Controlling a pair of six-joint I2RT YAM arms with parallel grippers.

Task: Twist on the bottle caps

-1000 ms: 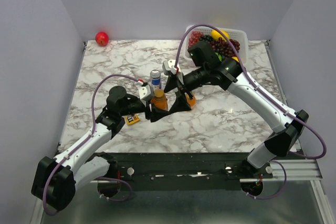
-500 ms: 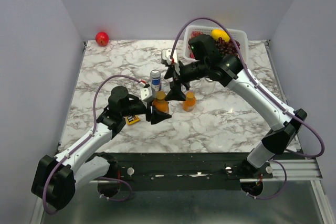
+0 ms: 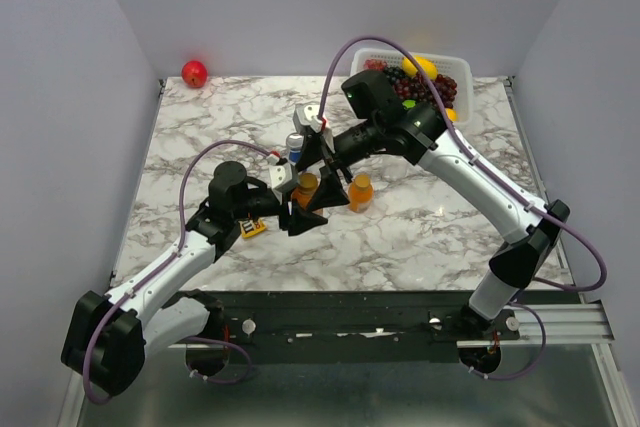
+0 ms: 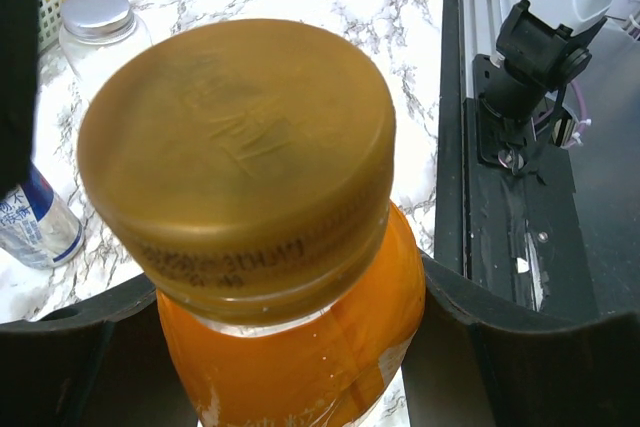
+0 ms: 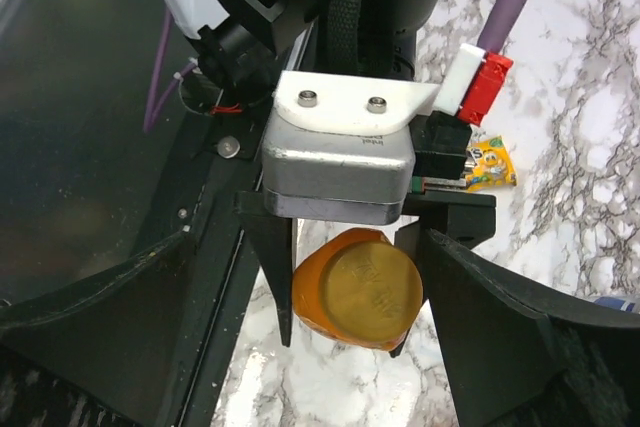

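- Clamped in the left gripper (image 3: pixel 303 209): a small stubby bottle of orange liquid (image 4: pixel 300 347), with black fingers (image 4: pixel 520 347) pressed against both sides of its body.
- Sitting on that bottle's neck: a round orange-gold cap (image 4: pixel 240 147), with raised lettering across the top and a printed line round the skirt, both too blurred to read.
- Hanging straight above the cap: the right gripper (image 3: pixel 322 167), jaws spread wide and touching nothing.
- Just past the left gripper's fingertips, to the right: a second stubby orange bottle (image 3: pixel 360 191), upright on the marble-patterned table (image 3: pixel 200 137) and apart from both grippers.
- Just beyond the left gripper, on its left side: a blue-and-silver drink can (image 3: pixel 295 147), with white writing on the blue label that is not legible, partly covered by the right gripper in the overhead view.
- Farther beyond the left gripper: a clear glass jar (image 4: pixel 90 47) with a flat silver-grey lid (image 4: pixel 97 15) on top, seen only from the left wrist.
- Behind the left gripper, against the near side of its wrist: a small yellow packet (image 5: pixel 485 162) lying flat, with a cartoon print and a brand name too small to make out.
- Well beyond the right gripper, at the far right corner: a white plastic basket (image 3: pixel 458 59) holding dark grapes and a yellow fruit.
- Well off to the far left of both grippers: a red ball (image 3: pixel 194 73) by the back wall.
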